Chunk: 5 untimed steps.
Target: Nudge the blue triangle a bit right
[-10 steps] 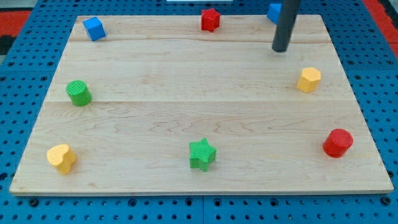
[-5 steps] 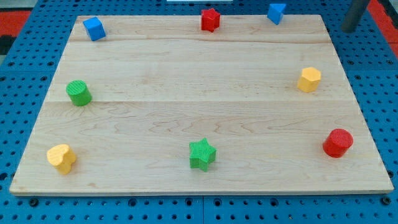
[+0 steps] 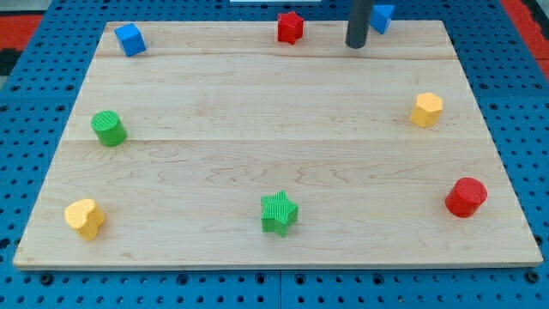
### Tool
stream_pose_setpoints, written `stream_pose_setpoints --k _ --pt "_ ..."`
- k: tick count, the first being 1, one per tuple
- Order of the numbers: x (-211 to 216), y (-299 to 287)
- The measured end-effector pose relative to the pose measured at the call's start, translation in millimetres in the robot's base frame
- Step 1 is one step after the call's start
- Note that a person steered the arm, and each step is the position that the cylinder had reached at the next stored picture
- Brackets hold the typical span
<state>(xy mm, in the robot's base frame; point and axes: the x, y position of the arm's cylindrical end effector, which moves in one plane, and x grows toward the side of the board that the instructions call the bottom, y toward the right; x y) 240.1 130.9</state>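
The blue triangle (image 3: pixel 383 16) sits at the board's top edge, right of centre. My dark rod comes down from the view's top just left of it. My tip (image 3: pixel 356 45) rests on the board slightly left of and below the triangle, close to it; I cannot tell if they touch. The rod covers a sliver of the triangle's left side.
A red star (image 3: pixel 290 27) sits left of my tip at the top edge. A blue cube (image 3: pixel 129 39) is top left. A green cylinder (image 3: pixel 108 128), yellow heart (image 3: pixel 84 217), green star (image 3: pixel 278 212), red cylinder (image 3: pixel 466 196) and yellow hexagon (image 3: pixel 426 110) lie around the wooden board (image 3: pixel 257 129).
My tip went from below the triangle out past the board's top right corner, then came back to the triangle's left side. No block has moved.
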Motion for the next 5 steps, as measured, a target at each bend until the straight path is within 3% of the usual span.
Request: stream_pose_setpoints --k 2,3,5 --pt "-48 -5" --pt "-48 -6" --pt "-48 69"
